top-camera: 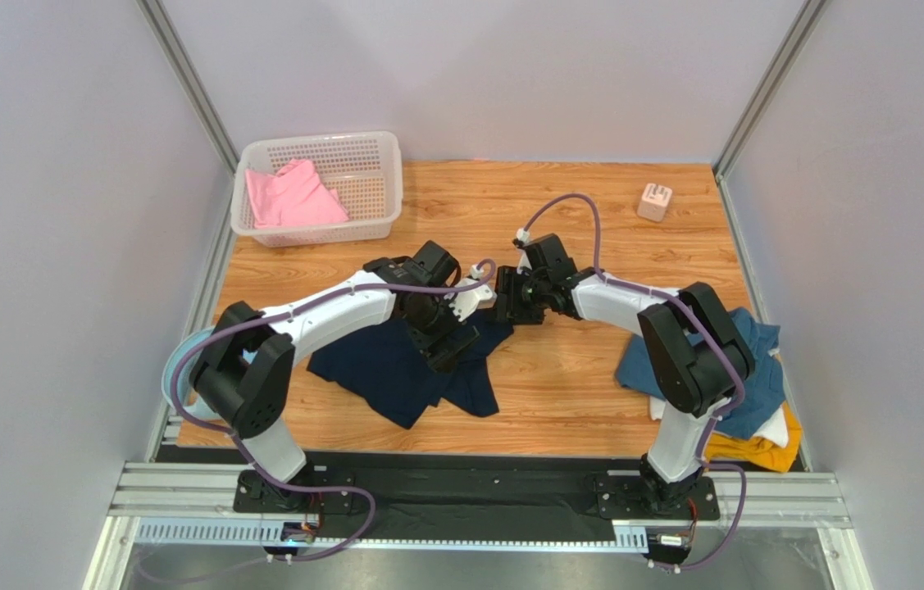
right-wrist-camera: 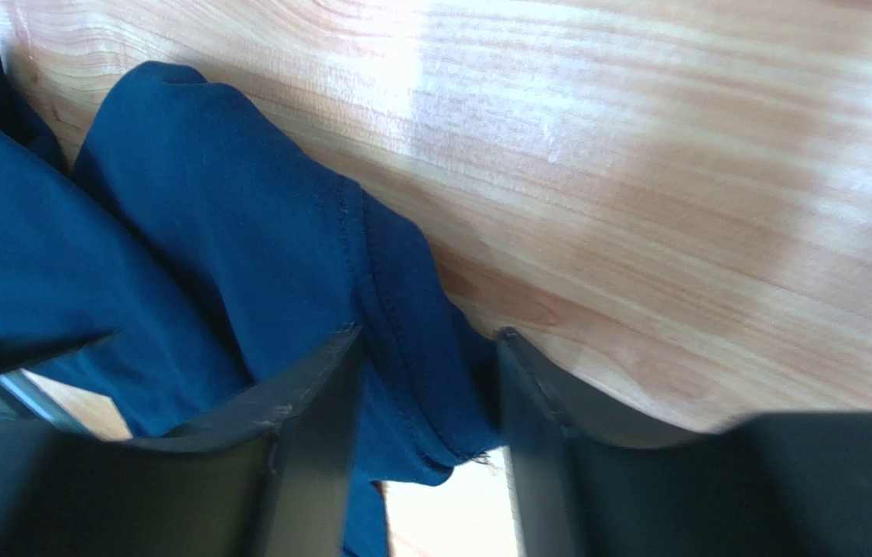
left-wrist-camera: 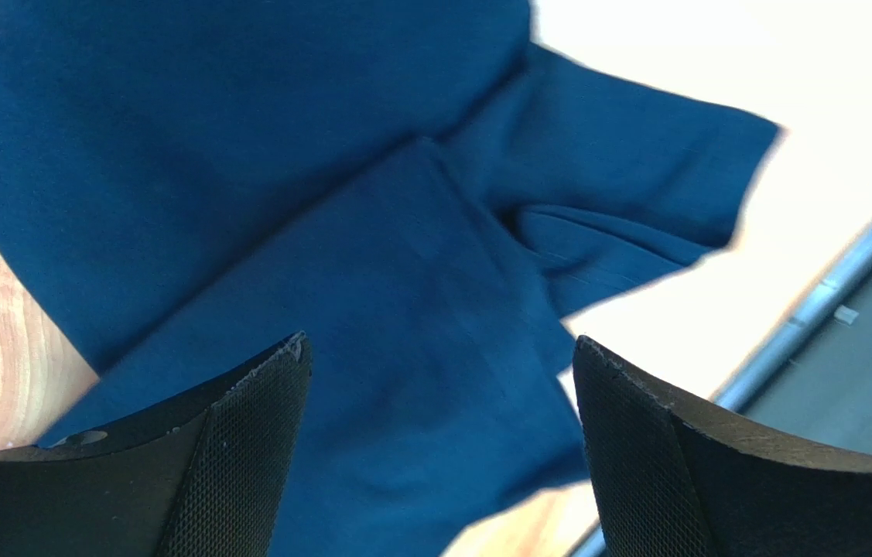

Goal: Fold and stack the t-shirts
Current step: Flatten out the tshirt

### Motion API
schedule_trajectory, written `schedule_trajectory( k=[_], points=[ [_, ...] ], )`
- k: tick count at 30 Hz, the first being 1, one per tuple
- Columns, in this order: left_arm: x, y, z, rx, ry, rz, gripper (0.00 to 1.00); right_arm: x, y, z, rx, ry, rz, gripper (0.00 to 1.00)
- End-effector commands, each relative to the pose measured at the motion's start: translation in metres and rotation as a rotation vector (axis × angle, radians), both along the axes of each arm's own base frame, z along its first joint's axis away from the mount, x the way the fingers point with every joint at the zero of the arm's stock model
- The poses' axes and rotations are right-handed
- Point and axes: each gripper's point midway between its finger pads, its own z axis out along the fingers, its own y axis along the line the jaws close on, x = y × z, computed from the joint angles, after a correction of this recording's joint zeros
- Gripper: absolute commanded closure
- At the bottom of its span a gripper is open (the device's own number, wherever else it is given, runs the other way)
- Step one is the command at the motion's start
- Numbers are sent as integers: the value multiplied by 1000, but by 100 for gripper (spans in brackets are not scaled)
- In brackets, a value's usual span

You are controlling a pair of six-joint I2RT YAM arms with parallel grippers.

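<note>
From above, our left arm hides part of the navy t-shirt (top-camera: 399, 375), which lies crumpled on the table (top-camera: 577, 381) directly beneath the left gripper (left-wrist-camera: 438, 348). Its jaws hang wide, holding nothing. The right gripper (right-wrist-camera: 429, 337) stands narrow about the navy hem, cloth filling the gap; whether it pinches we cannot tell. Well to the right of it, the teal t-shirt (top-camera: 762, 357) covers most of the white t-shirt (top-camera: 778, 424) and mustard t-shirt (top-camera: 768, 455). Beyond the left gripper, the pink t-shirt (top-camera: 294, 197) lies in a basket (top-camera: 387, 184). A small cube (top-camera: 655, 200) sits apart.
</note>
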Motion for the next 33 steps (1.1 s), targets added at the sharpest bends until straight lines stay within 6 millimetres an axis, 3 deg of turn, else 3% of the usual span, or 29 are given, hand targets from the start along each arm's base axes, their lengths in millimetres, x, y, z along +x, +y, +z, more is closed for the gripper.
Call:
schedule_trajectory(
  k=[1, 5, 12, 17, 18, 20, 21, 23, 26, 29, 30, 31, 33],
  points=[
    [32, -10, 0, 4, -98, 38, 12, 8, 14, 16, 64, -33, 24, 57],
    [43, -6, -11, 42, -137, 68, 12, 5, 13, 19, 64, -33, 29, 79],
    [42, -17, -30, 51, -83, 62, 12, -3, 10, 16, 64, -18, 33, 90],
    [36, -23, -48, 69, -40, 42, 21, -5, 10, 15, 64, -14, 32, 96],
    [34, -24, -53, 76, -28, 39, 26, -5, 10, 15, 65, -14, 33, 97],
    [34, -24, -56, 80, -18, 42, 55, -6, 10, 15, 66, -11, 33, 98],
    [33, -24, -56, 83, -13, 38, 78, -6, 10, 16, 69, -9, 36, 98],
    [34, -23, -54, 87, -20, 42, 100, -7, 11, 17, 73, -11, 38, 100],
    [42, -20, -29, 66, -75, 58, 100, -8, 10, 20, 73, -15, 40, 100],
    [58, -13, 30, -18, -144, 108, 100, -6, 7, 35, 67, -51, 38, 100],
    [57, -6, 58, -52, -169, 124, 100, -3, 5, 46, 67, -82, 30, 100],
    [70, 1, 89, -91, -216, 152, 100, -3, 4, 53, 60, -98, 37, 100],
    [64, 20, 134, -121, -261, 169, 100, 0, -2, 80, 57, -162, 26, 100]
  ],
)
